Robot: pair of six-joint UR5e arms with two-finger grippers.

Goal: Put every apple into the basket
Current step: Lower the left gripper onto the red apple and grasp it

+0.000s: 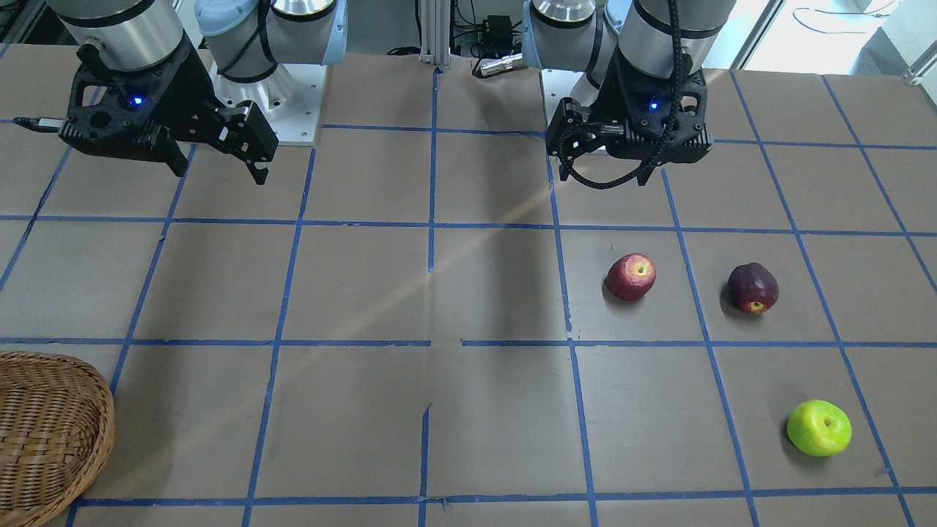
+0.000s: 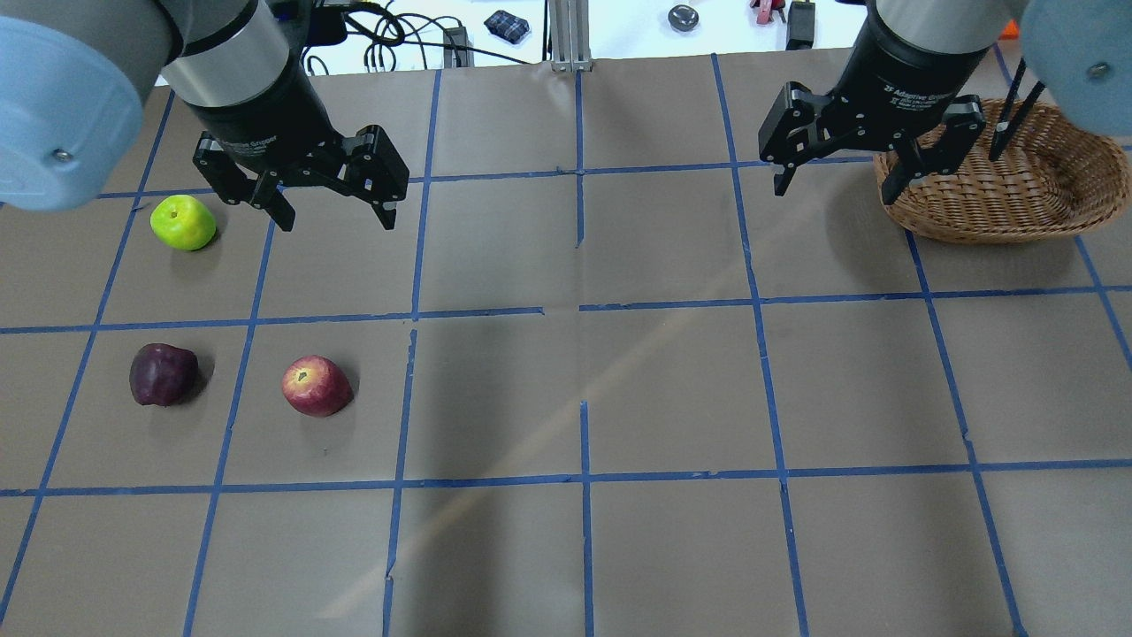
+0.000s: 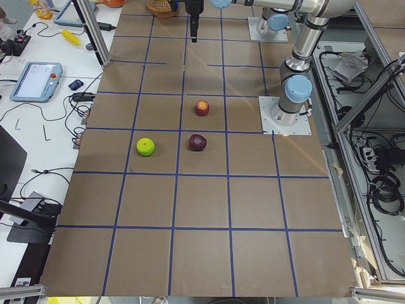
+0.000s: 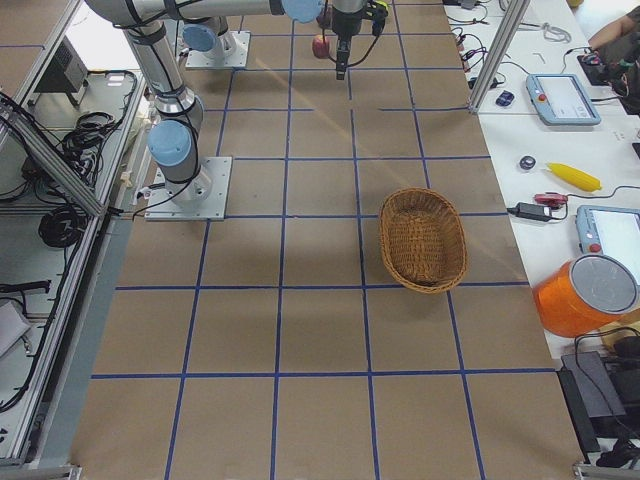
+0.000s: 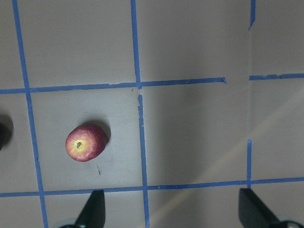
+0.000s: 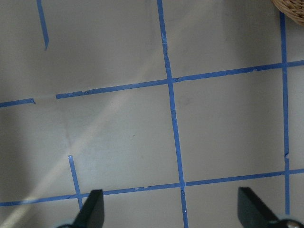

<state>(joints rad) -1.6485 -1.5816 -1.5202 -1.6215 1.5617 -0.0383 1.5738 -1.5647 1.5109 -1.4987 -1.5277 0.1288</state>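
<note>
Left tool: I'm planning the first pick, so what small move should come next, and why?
Probably slide the open left tool sideways over the red apple: its wrist view shows that apple well off to one side. No apple is in the basket yet.

The worktop (image 2: 672, 389) is dull grey-brown, crossed by bright blue tape lines (image 2: 495, 311) in a grid of squares. On its left lie a red apple (image 2: 316, 387) with a yellowish patch round the stem, a dark maroon-purple apple (image 2: 163, 374) and a bright yellow-green apple (image 2: 183, 222). The basket (image 2: 1017, 195), far right, is light brown woven wicker. The left pincer (image 2: 338, 226) and right pincer (image 2: 833, 195) are black; the left arm (image 2: 234, 53) is silver with a pale blue cap (image 2: 62, 97).
</note>
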